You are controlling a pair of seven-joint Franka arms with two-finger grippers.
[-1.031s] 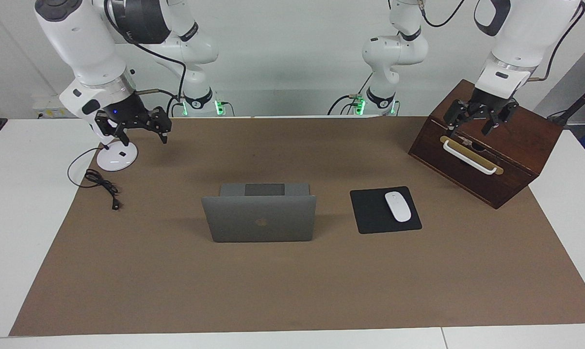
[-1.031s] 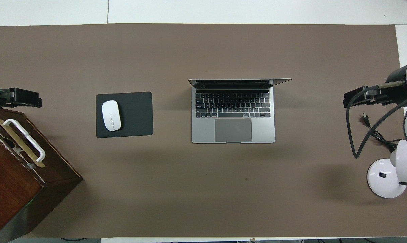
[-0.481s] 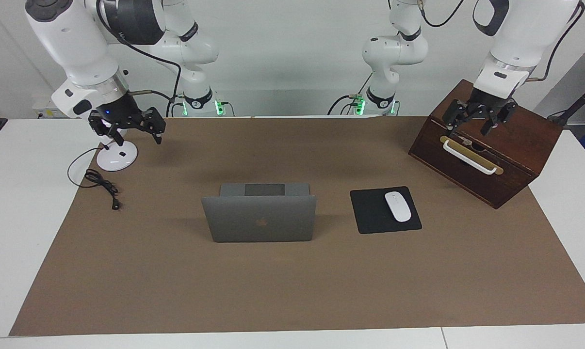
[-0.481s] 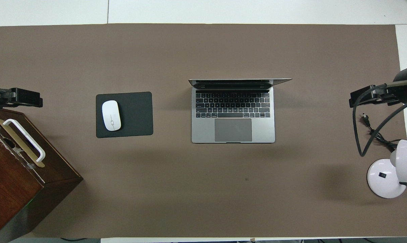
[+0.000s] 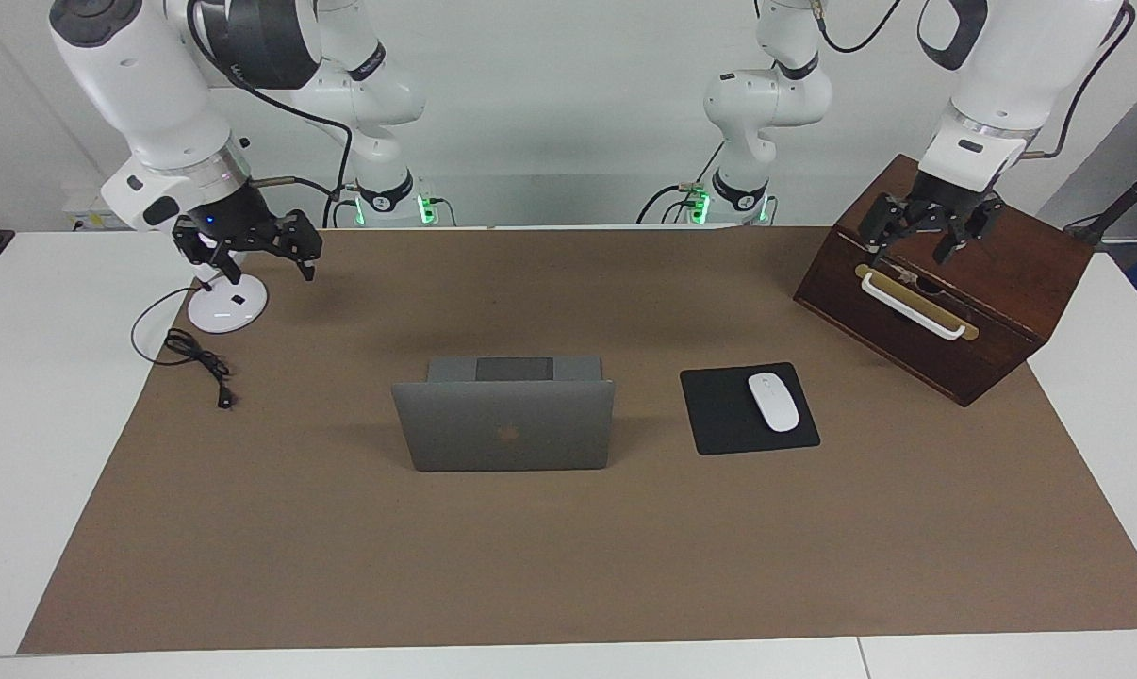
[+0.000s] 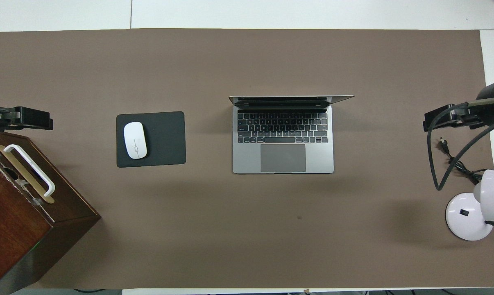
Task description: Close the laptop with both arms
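Observation:
The silver-grey laptop [image 5: 504, 436] stands open in the middle of the brown mat, its lid upright and its keyboard [image 6: 283, 151] facing the robots. My left gripper [image 5: 910, 255] hangs open and empty over the wooden box, at the left arm's end of the table; in the overhead view my left gripper [image 6: 26, 119] shows at the edge of the frame. My right gripper [image 5: 269, 273] hangs open and empty over the mat's edge beside the lamp base, at the right arm's end, and my right gripper [image 6: 443, 119] also shows from above. Both are well apart from the laptop.
A black mouse pad [image 5: 719, 415] with a white mouse [image 5: 773, 402] lies beside the laptop toward the left arm's end. A dark wooden box [image 5: 1002, 292] with a white handle stands under the left gripper. A white lamp base [image 5: 227, 306] and a black cable [image 5: 196, 356] lie under the right gripper.
The right gripper has barely moved. The left gripper has stayed in place over the box. The laptop has not moved.

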